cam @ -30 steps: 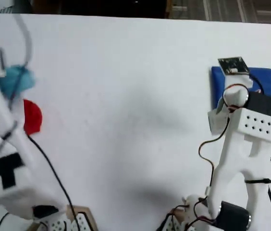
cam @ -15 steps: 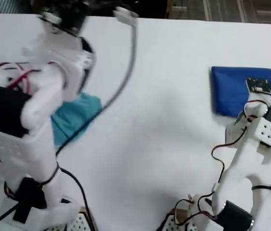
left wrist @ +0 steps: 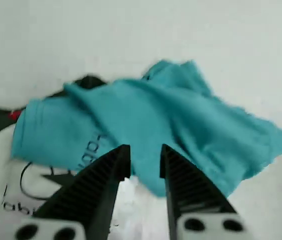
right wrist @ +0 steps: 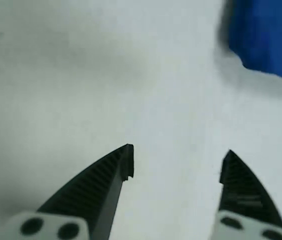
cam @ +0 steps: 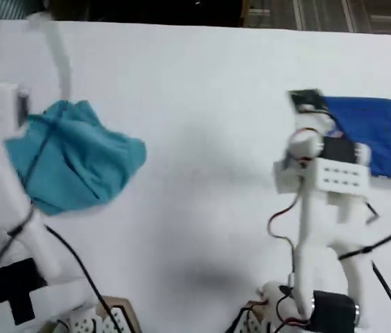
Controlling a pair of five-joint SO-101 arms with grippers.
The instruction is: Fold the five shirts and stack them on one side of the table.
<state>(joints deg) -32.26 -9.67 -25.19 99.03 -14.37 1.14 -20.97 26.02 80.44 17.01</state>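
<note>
A: White table [cam: 202,104], dark room beyond its far edge. The teal shirt [cam: 77,163] lies crumpled at the left and the blue shirt [cam: 383,135] lies flat at the far right.

B: And the grippers?

A: The left gripper [left wrist: 143,157] hangs over the teal shirt with its jaws narrowly parted and, as far as I can see, nothing between them. The right gripper [right wrist: 178,160] is spread wide above bare table, with the blue shirt just beyond it.

B: What worries you?

A: The teal cloth is doubled over itself, so a pinch there may catch several layers and lift a wad rather than an edge. A white shirt [left wrist: 11,190] lies against it and could be dragged along. A dark cable [cam: 43,149] also crosses it and might snag.

B: On the right?

A: The arm stands close to the blue shirt, so a careless swing could rumple it.
</note>
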